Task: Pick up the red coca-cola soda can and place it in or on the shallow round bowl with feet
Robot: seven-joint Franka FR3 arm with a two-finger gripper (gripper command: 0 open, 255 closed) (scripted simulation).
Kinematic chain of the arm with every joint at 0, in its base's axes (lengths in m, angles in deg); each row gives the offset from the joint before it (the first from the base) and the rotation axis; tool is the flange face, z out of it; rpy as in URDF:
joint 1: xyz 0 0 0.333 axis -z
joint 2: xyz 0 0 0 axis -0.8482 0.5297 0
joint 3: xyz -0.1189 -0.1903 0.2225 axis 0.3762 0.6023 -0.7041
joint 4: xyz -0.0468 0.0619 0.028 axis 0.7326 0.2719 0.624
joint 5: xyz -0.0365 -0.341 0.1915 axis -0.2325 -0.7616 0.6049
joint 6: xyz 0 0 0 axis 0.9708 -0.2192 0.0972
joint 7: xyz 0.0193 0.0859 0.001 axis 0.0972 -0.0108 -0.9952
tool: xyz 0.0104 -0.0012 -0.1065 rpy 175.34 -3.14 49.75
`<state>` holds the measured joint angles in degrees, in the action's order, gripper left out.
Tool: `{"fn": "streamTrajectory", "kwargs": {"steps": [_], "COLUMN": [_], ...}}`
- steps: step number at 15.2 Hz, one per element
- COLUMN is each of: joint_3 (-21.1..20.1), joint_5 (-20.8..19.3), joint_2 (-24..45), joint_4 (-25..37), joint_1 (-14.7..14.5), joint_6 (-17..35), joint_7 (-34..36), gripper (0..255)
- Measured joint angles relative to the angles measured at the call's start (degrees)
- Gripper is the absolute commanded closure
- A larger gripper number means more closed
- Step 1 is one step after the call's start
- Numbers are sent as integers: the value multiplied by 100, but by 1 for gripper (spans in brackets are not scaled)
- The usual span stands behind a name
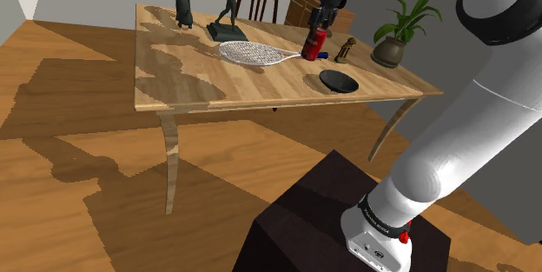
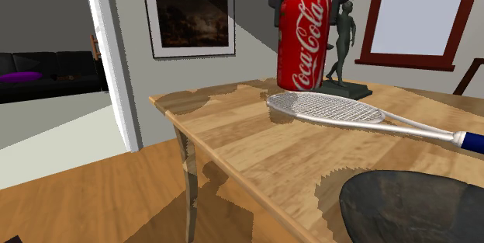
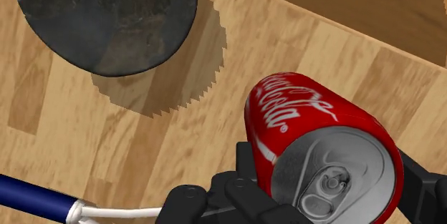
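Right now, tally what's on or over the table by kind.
Statuettes: 3 (dark animal figure, human figure, small brown figure)
Racket: 1
Red soda can: 1, clasped in the tool
Dark bowl: 1
Potted plant: 1
Total: 7

The can [image 3: 322,154] between the jaws had a glossy red painted body and a dull, silvery metal top. The jaws themselves looked matt black. Beneath them, the table [image 3: 86,151] was smooth, pale, grained wood. The bowl [image 3: 104,18] beyond looked dark, mottled and matt.
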<state>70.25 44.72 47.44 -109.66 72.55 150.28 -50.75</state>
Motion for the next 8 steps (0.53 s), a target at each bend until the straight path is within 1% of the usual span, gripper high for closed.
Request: {"fn": "streamTrajectory", "kwargs": {"steps": [6, 8], "joint_3": [380, 511], "joint_5": [3, 14], "joint_2": [-60, -32], "joint_4": [30, 127], "joint_1": [407, 547], "joint_6": [-87, -157], "joint_7": [-786, -1059], "gripper": [255, 255]}}
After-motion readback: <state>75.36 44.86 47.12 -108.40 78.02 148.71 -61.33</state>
